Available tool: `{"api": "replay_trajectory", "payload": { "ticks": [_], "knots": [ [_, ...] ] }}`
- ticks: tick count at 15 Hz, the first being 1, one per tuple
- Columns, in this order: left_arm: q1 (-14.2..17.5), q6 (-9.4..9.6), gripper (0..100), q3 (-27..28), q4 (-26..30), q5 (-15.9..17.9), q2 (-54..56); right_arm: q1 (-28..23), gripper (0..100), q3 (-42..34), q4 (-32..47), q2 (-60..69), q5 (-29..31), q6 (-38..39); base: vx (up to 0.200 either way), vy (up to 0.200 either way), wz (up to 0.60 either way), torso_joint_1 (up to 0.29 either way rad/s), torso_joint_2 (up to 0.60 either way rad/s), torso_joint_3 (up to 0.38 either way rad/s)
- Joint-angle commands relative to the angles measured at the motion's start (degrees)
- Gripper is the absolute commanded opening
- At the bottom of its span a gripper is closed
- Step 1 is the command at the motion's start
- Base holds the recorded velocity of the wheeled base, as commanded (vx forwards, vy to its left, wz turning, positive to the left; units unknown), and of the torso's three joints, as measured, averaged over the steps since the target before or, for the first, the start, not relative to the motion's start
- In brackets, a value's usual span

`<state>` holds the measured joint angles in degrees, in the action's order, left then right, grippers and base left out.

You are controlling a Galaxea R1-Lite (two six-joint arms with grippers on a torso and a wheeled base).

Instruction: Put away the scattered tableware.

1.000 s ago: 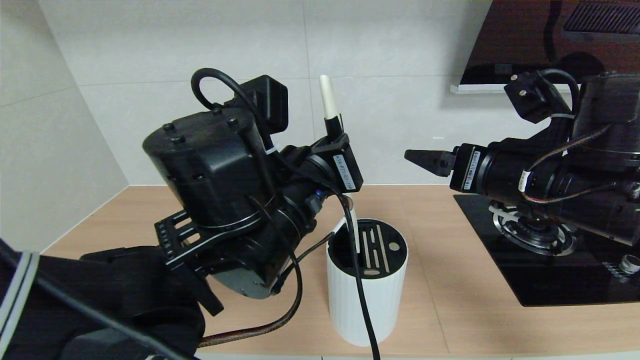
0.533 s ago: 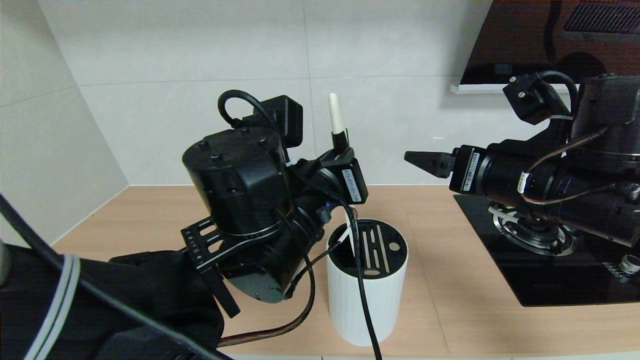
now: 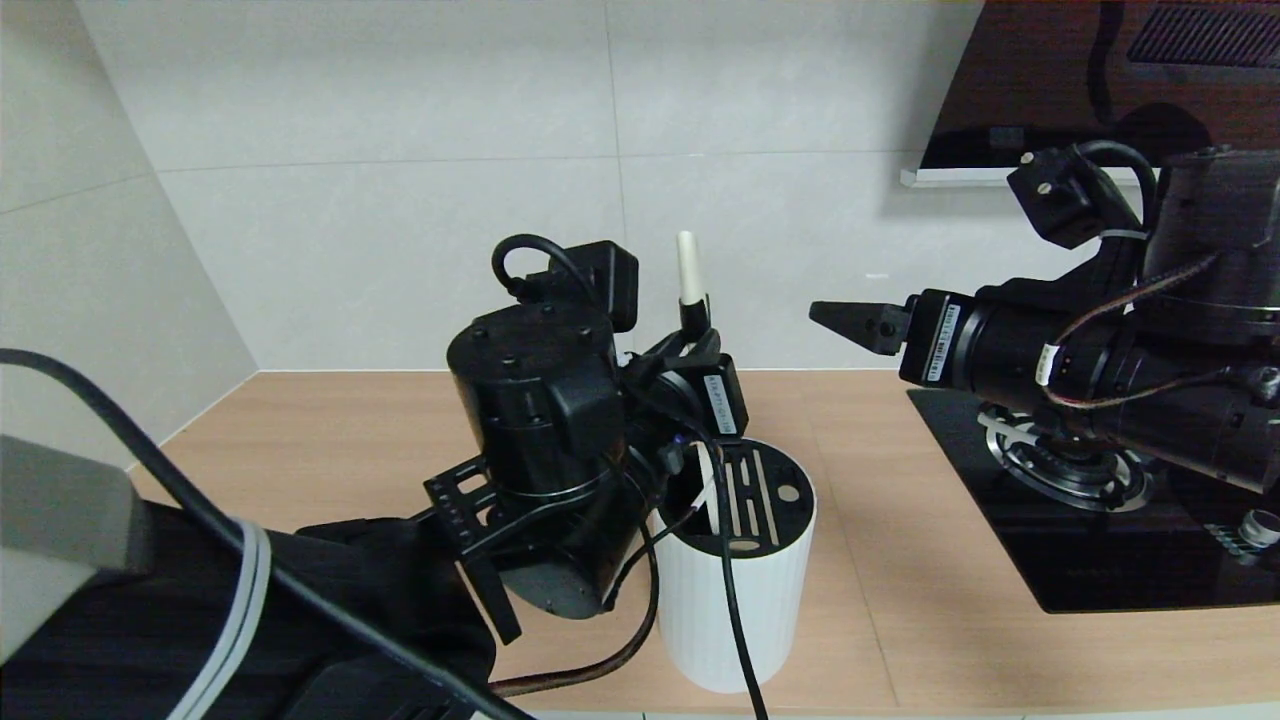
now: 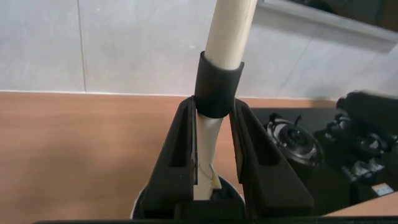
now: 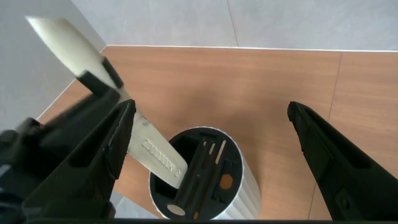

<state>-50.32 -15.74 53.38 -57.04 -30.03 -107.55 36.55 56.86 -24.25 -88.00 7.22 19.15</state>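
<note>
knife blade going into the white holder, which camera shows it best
Right wrist view: the knife slants blade-first into the white holder, in plain sight. The head view shows its cream handle above the left tool, blade mostly hidden. The left wrist view shows the handle clamped.

Matt wood-grain counter point(image 3: 900, 620); ribbed white holder point(image 3: 780, 600), probably plastic; glossy black glass hob point(image 3: 1100, 560); smooth, matt cream knife handle point(image 3: 687, 262).

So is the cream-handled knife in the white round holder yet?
Partly in: the cream-handled knife dips into the white ribbed holder; left gripper grips it.
</note>
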Motion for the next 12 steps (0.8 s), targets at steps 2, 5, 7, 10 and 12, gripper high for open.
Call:
{"api": "replay_trajectory", "payload": {
  "ticks": [2, 5, 7, 10, 12],
  "knots": [
    [-0.04, 0.01, 0, -0.56, 0.0, -0.12, -1.97, 0.02, 100, -0.08, -0.01, 0.03, -0.01, 0.01, 0.0, 0.0, 0.0, 0.0, 0.0, 0.0],
    [-0.04, 0.97, 0, -2.05, -0.26, -0.12, -2.67, 0.02, 100, -0.08, -0.01, -0.06, -0.01, 0.01, 0.0, 0.0, 0.0, 0.0, 0.0, 0.0],
    [-0.74, 0.97, 0, -2.58, -0.44, -0.12, -3.11, 0.02, 100, -0.17, -0.01, -0.15, -0.01, 0.01, 0.0, 0.0, 0.0, 0.0, 0.0, 0.0],
    [-1.09, 0.88, 0, -3.2, -0.7, -0.12, -3.99, 0.02, 100, -0.17, -0.01, -0.15, -0.01, 0.01, 0.0, 0.0, 0.0, 0.0, 0.0, 0.0],
    [-1.09, 0.8, 0, -3.37, -1.06, -0.3, -4.78, 0.02, 100, -0.08, -0.01, -0.15, -0.01, 0.01, 0.0, 0.0, 0.0, 0.0, 0.0, 0.0]
  ]
}}
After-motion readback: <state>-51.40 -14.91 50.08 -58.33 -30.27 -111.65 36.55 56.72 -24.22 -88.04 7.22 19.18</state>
